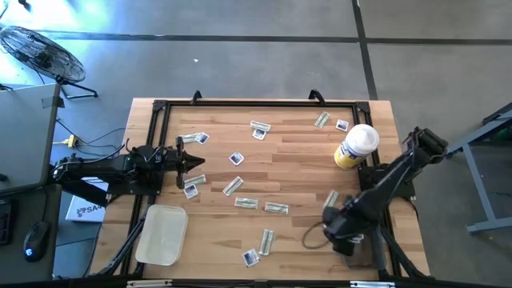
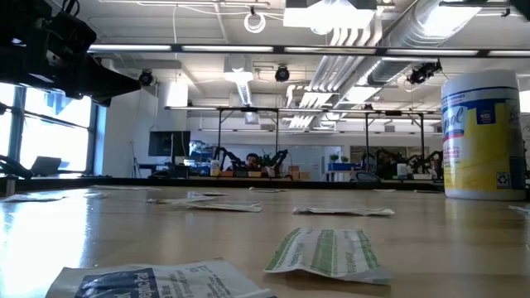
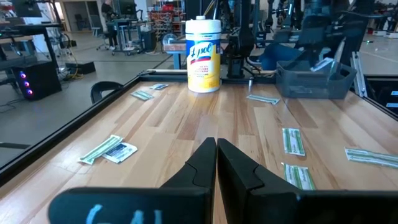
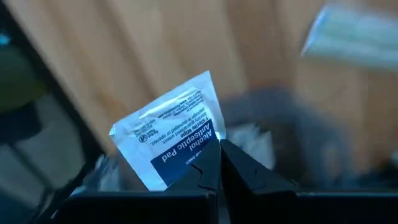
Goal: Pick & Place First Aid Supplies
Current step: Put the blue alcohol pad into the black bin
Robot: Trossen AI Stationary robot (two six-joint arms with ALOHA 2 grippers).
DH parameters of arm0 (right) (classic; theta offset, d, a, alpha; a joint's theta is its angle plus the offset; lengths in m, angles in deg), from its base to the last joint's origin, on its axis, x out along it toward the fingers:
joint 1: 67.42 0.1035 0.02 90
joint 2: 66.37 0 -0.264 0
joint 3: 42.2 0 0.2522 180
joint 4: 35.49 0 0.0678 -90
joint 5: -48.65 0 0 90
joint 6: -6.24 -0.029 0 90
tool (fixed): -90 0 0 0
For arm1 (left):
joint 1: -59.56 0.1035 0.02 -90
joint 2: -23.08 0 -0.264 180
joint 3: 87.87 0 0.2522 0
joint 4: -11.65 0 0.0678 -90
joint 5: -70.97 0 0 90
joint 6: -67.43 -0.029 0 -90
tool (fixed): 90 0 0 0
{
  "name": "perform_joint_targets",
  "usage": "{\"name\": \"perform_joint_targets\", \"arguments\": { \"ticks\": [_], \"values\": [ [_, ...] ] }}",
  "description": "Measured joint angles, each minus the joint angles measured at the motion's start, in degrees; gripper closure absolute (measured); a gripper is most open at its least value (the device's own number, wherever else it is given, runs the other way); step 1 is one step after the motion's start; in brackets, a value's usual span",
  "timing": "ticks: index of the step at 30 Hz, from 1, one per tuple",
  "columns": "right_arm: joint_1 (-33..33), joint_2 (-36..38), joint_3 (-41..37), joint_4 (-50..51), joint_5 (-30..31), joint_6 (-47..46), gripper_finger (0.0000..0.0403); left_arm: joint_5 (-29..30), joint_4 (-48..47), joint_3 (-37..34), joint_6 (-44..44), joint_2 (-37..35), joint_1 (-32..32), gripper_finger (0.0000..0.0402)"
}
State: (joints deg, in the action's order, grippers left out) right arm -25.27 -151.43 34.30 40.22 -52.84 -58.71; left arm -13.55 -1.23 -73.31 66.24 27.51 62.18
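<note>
The first aid supplies lie flat and scattered on the wooden table (image 1: 296, 164): pale green strips such as one (image 1: 233, 186) and another (image 1: 276, 208), and white squares such as one (image 1: 236, 158) and another (image 1: 251, 258). My right gripper (image 4: 219, 163) is near the table's right front (image 1: 346, 237) and is shut on a white and blue alcohol pad packet (image 4: 174, 140). My left gripper (image 3: 216, 152) is shut and empty. It hovers at the table's left side (image 1: 200, 163), close to a square packet (image 1: 190, 190). My right gripper pinches the alcohol pad packet between its two fingertips at the packet's blue printed edge (image 4: 202, 158). The rest of the packet stands out past the fingertips. The packet looks lifted clear of the table.
A yellow wipes bottle with a white cap (image 1: 356, 146) stands at the right, close to my right arm. A clear plastic container (image 1: 162, 234) sits at the front left. A black frame (image 1: 240, 102) runs round the table's edges. A grey bin (image 3: 314, 79) stands on the table at its right front.
</note>
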Motion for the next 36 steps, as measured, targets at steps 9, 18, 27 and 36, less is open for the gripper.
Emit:
{"name": "perform_joint_targets", "arguments": {
  "ticks": [9,18,27,36],
  "values": [
    [9.4,-2.3,0.0,8.9,-0.2,-14.4,0.0399,0.0,0.0,0.0,0.0,0.0,0.0,0.0390],
    [9.9,-9.0,0.1,11.9,-0.1,-13.0,0.0388,0.0,0.0,0.0,0.0,0.0,0.0,0.0390],
    [9.9,-15.3,0.1,13.0,-0.9,-11.6,0.0357,0.0,0.0,0.0,0.0,0.0,0.0,0.0390],
    [6.6,-12.5,2.6,20.7,-6.1,-9.1,0.0333,0.0,0.0,0.0,0.0,0.0,0.0,0.0390]
  ]
}}
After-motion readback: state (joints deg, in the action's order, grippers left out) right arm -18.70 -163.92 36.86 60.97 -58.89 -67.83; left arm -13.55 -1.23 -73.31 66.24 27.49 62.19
